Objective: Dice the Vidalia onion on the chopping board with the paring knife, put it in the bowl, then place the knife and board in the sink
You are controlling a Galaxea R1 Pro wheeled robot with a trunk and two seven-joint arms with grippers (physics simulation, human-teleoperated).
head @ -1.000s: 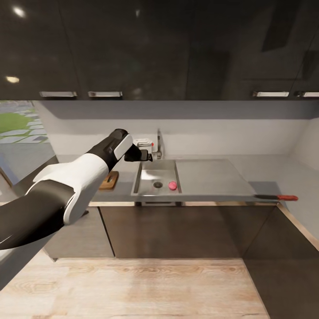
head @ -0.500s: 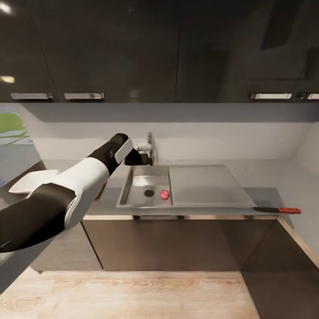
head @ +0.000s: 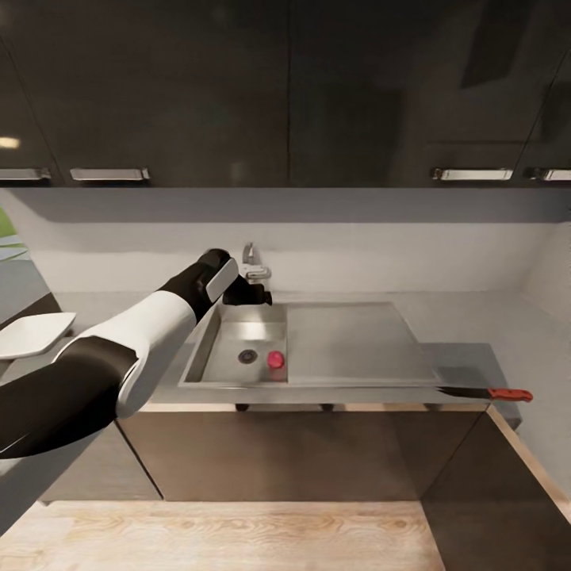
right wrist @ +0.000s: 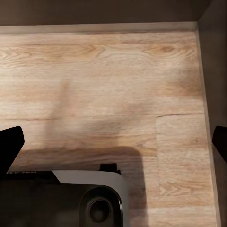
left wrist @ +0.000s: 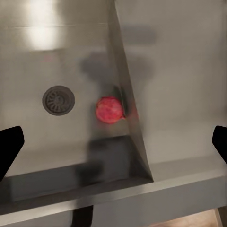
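Note:
The pinkish-red Vidalia onion (head: pixel 275 360) lies in the sink (head: pixel 214 361) beside the round drain (head: pixel 248 356), against the basin's right wall. In the left wrist view the onion (left wrist: pixel 109 109) sits below and between the spread fingertips (left wrist: pixel 9 147). My left gripper (head: pixel 255 297) hangs open and empty above the basin's back edge, near the tap (head: pixel 251 262). The paring knife (head: pixel 484 392), dark blade and red handle, rests on the countertop's (head: pixel 468 333) front right edge. The white bowl (head: pixel 33 333) stands far left. The chopping board is hidden. My right gripper (right wrist: pixel 113 142) is open over the floor.
A flat drainboard (head: pixel 357 345) lies right of the basin. Dark upper cabinets (head: pixel 285 87) hang above the counter, dark lower cabinets (head: pixel 301 452) below it. Wooden floor (right wrist: pixel 109 85) and part of my own base (right wrist: pixel 90 198) are seen in the right wrist view.
The head camera has shifted, sliding the sink leftward in view and hiding the chopping board behind my left arm. My left gripper now hangs further over the basin, nearer the onion.

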